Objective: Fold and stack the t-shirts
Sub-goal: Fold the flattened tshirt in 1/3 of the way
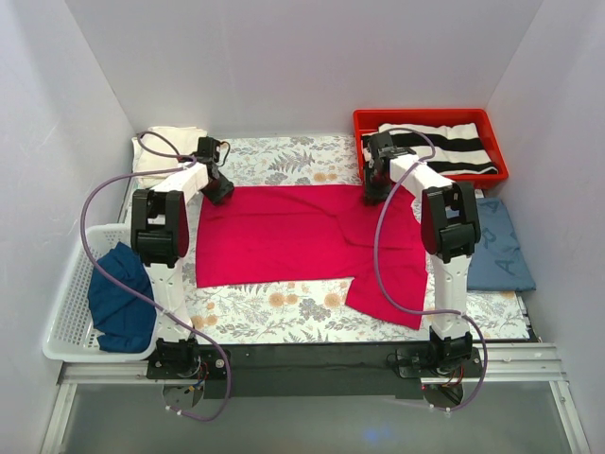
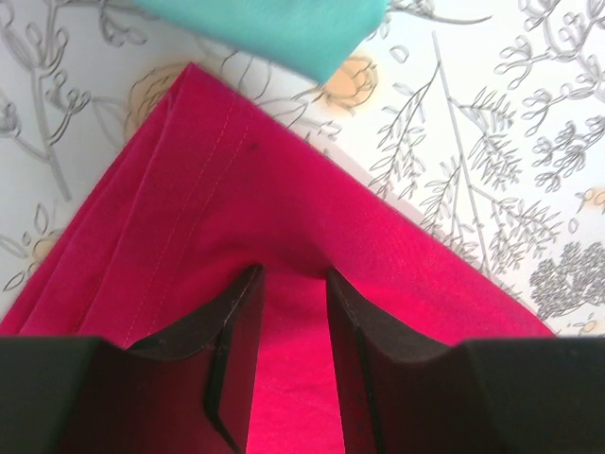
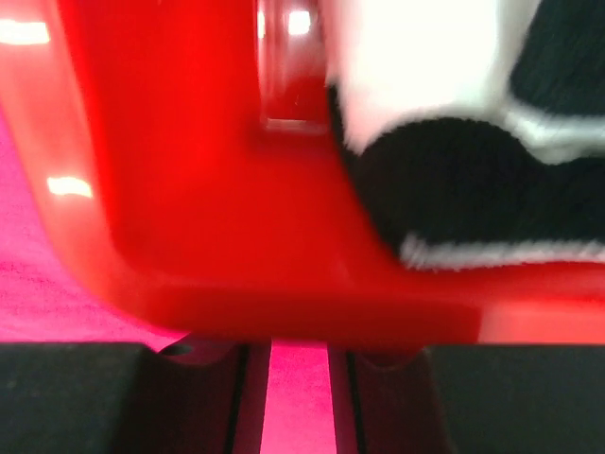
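Note:
A large crimson-red t-shirt (image 1: 284,232) lies spread flat on the flowered table cover, one sleeve trailing toward the near right. My left gripper (image 1: 218,188) is down on its far left corner (image 2: 236,189). The jaws (image 2: 295,284) stand apart, with flat red cloth showing in the gap. My right gripper (image 1: 375,192) is at the shirt's far right corner, hard against the red bin. Its jaws (image 3: 298,364) also stand apart over red cloth. A navy tee (image 1: 121,298) lies crumpled in the white basket. A cream folded tee (image 1: 170,147) sits at the back left. The edge of a teal folded tee (image 2: 284,28) shows just beyond the left gripper.
A red bin (image 1: 364,121) at the back right holds a black-and-white striped cloth (image 1: 444,147); its wall (image 3: 236,189) fills the right wrist view. A white basket (image 1: 71,312) stands at the left edge. A folded slate-blue cloth (image 1: 496,246) lies at the right. White walls enclose the table.

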Motion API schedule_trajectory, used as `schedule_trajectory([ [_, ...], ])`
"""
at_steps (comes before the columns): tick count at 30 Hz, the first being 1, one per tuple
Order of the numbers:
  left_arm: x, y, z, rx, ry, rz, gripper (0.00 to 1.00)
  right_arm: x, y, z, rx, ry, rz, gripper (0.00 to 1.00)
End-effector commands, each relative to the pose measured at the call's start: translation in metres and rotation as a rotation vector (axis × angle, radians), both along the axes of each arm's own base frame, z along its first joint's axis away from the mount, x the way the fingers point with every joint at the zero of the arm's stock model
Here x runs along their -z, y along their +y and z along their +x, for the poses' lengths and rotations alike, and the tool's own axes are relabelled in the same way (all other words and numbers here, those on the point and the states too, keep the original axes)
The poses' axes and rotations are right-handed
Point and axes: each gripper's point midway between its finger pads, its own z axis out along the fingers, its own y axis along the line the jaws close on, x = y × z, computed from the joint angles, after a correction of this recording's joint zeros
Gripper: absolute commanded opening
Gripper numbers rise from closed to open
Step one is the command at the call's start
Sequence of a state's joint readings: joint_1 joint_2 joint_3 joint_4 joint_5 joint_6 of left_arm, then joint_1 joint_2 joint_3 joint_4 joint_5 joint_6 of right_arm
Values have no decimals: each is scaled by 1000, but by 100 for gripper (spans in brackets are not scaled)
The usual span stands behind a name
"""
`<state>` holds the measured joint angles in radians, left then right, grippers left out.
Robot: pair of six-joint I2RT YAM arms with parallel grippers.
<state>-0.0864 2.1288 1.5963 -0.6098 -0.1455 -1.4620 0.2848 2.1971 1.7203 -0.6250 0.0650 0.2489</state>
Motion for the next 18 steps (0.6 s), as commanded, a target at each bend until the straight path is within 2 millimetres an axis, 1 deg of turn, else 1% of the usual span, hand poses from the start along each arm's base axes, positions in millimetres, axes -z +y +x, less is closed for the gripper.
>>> schedule_trajectory([
  [1,15,5,1,3,47,25,32,17,-16,6,-10,38,-52,32],
  [2,9,3,10,11,24,18,32,13,-17,11,-13,23,-56,32],
  [3,8,0,12,28,21,10,32,10,-18,14,-13,12,-67,32],
  [6,-7,-2,24,51,-34,6,32,-13,-19,21,-21,-43,-71,32],
  [7,-24,-2,31,66,-84,10,32,-29,-19,24,-24,-76,-64,32],
  [8,-34,-1,34,66,-107,18,33,-38,-19,26,-30,-98,-62,33],
  [9,-44,0,36,63,-135,26,34,-58,-18,28,-33,-136,-51,33],
  [10,-69,2,38,73,-188,36,35,-68,-17,28,-35,-157,-44,33],
  [11,-80,3,39,72,-213,45,36,-78,-16,29,-43,-177,-31,34],
  [12,-91,5,37,70,-235,53,37,-96,-15,27,-44,-211,-21,35],
  [13,-101,8,35,69,-253,69,38,-106,-16,27,-42,-232,-16,36],
  [14,-124,10,32,74,-295,83,39,-114,-15,25,-44,-248,-10,37],
  [15,-125,12,24,73,-288,88,39,-126,-16,20,-42,-269,-4,37],
  [16,-129,13,18,75,-294,92,40,-132,-17,16,-42,-276,0,38],
  [17,-146,13,10,75,-321,90,40,-136,-17,12,-43,-281,7,38],
  [18,-143,13,1,74,-310,88,40,-147,-17,4,-45,-296,20,38],
])
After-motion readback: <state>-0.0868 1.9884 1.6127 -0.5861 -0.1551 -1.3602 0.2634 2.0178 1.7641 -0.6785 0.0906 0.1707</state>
